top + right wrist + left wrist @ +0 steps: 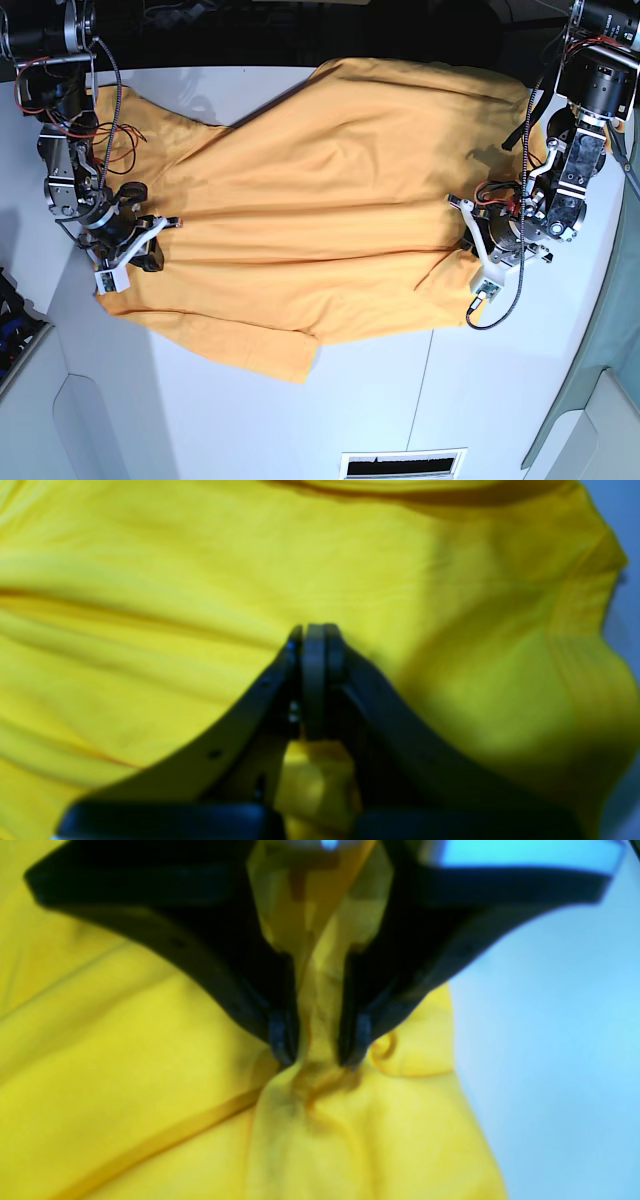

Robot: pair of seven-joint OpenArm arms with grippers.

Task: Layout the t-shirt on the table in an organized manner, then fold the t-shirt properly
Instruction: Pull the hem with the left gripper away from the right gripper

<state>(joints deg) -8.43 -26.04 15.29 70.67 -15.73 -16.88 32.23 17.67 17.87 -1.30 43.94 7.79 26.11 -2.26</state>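
On the left side of the base view, the right gripper sits low at the edge of the t-shirt, near the end where the cloth runs off toward the table's left rim. In its wrist view the right gripper has its jaws pressed together, with yellow cloth visible behind them, but whether any fabric lies between the tips cannot be told; they may simply be closed just above or against the cloth. Moving right, the t-shirt spreads across the middle of the white table as a wide, roughly flat sheet with long soft creases running along it, one lower flap hanging toward the near edge of the table and another section reaching the far edge. At the right side of the base view, the left gripper works at the shirt's other end, and its wrist view shows the left gripper pinching a gathered ridge of the t-shirt that rises up between the jaws, with the table bare just beside it. The risk from here is uneven tension: if only the left gripper truly holds cloth, a pull would drag the whole shirt sideways rather than stretch it flat. The bunched pinch could also slip free, or carry its puckers into the layout and spoil a clean fold.
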